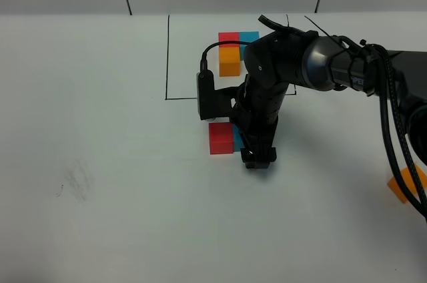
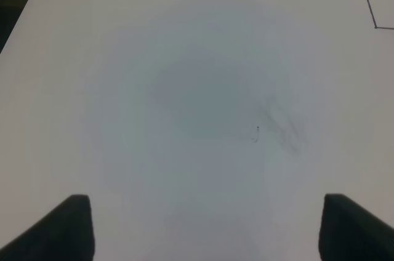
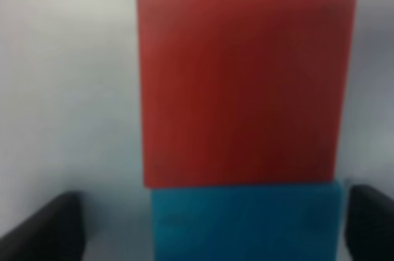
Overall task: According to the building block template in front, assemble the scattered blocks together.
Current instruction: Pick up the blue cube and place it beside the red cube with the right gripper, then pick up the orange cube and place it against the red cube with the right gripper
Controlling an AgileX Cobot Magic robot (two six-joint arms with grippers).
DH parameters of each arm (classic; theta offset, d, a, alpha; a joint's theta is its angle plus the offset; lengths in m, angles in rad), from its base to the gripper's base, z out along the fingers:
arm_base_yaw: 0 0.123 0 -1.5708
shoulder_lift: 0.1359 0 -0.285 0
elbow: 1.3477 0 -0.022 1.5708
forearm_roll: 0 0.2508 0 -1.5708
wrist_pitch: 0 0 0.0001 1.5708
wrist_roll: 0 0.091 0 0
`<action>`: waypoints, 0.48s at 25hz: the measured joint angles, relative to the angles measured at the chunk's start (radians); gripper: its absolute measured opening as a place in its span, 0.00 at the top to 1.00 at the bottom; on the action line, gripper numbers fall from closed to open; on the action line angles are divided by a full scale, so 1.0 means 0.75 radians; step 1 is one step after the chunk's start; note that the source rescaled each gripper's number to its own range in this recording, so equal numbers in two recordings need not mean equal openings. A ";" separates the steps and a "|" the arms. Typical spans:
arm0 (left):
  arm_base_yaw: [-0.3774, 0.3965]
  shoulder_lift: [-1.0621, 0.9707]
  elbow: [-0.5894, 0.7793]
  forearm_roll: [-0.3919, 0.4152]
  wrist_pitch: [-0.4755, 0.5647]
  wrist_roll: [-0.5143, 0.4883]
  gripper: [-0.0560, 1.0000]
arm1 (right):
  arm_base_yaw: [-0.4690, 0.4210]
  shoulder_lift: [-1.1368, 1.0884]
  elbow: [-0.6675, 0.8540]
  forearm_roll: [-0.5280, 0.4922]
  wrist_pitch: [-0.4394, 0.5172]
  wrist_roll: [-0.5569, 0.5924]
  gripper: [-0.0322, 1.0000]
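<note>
R gripper (image 1: 259, 156) is low over the table (image 1: 100, 129), jaws apart w/ the sky-blue cube (image 3: 246, 224) between them and a gap on at least one side, so no grip. That cube touches the red cube (image 1: 220, 138), just outside the black-framed template (image 1: 233, 46); the orange cube (image 1: 405, 184) sits well apart. L gripper (image 2: 203, 230) is wide open and empty.

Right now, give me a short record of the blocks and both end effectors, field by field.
template: red, blue, orange L inside black frame
red block: outside frame, touching blue block
orange block: alone, far right
right end effector: open, straddling blue block
left end effector: open, holding nothing, above table
</note>
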 joint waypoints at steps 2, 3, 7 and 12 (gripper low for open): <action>0.000 0.000 0.000 0.000 0.000 0.000 0.31 | -0.004 -0.035 0.000 -0.052 0.015 0.116 0.07; 0.000 0.000 0.000 0.000 0.000 0.000 0.31 | -0.010 -0.068 0.000 -0.068 0.023 0.209 0.05; 0.000 0.000 0.000 0.000 0.000 0.000 0.31 | -0.079 -0.244 0.023 -0.163 0.091 0.719 0.03; 0.000 0.000 0.000 0.000 0.000 0.000 0.31 | -0.233 -0.537 0.284 -0.292 0.079 1.432 0.03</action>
